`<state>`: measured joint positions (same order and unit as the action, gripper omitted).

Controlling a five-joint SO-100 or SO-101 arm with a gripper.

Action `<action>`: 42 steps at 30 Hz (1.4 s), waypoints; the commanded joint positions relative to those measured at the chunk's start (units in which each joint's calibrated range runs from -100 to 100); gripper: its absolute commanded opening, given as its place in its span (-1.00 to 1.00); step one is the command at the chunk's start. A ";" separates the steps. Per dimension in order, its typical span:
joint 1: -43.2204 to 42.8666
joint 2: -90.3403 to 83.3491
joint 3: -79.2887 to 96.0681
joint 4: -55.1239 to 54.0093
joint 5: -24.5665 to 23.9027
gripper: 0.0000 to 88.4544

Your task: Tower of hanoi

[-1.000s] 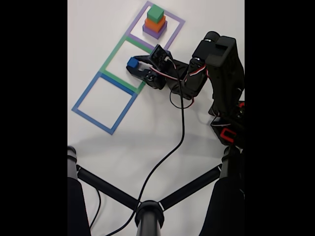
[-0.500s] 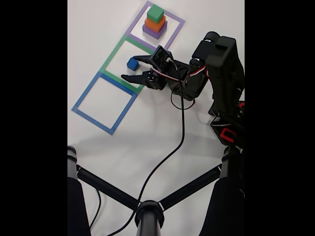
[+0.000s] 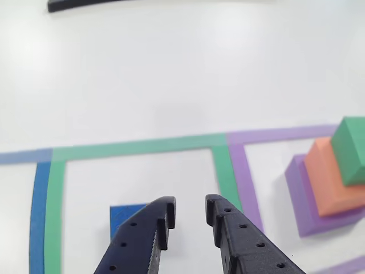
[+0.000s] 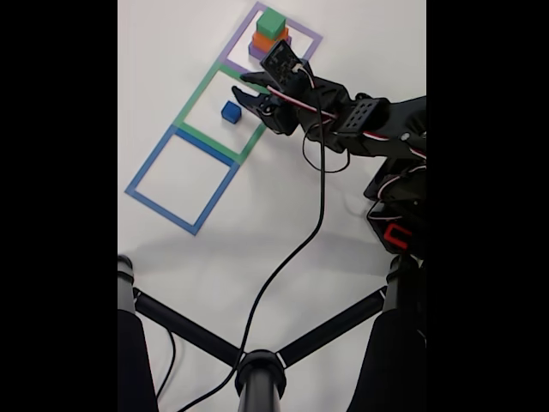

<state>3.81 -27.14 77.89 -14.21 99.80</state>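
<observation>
**Gripper released above the green square, blue cube free**

Other view: The gripper enters from the near edge with its two black fingers parted by a narrow gap and nothing between them. The blue cube rests on the white table inside the green square, just left of the left finger, which covers part of it. To the right, inside the purple square, stands a stack: purple block at the bottom, orange block on it, green block on top. A strip of the blue square shows at the far left.

Fixed view: The gripper hangs over the right part of the green square, jaws apart and empty. The blue cube sits alone inside that square, left of and nearer than the fingertips, apart from them. The stack, green block uppermost, stands in the purple square at the far end, partly behind the gripper body. The blue square lies at the near end of the row. A black cable runs from the arm toward the near edge.
</observation>
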 commanded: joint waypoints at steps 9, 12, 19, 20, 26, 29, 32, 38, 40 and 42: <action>9.27 -26.22 -23.15 59.57 0.20 -1.00; 12.17 -26.94 -30.23 67.67 0.20 -1.00; 16.74 -25.98 -48.50 85.31 0.20 -1.00; 17.12 -25.58 -51.31 87.82 0.20 -1.00; 18.50 -24.46 -60.40 95.91 0.20 -0.92; 19.41 -24.62 -58.86 95.02 0.20 -0.84; 20.78 -26.62 -51.95 88.63 0.20 -0.68; 23.38 -30.79 -31.78 67.75 0.20 -0.35; 24.06 -30.79 -27.42 63.21 0.20 -0.31; 24.44 -30.63 -23.51 58.36 0.20 -0.28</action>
<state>27.22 -56.27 48.91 53.45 100.00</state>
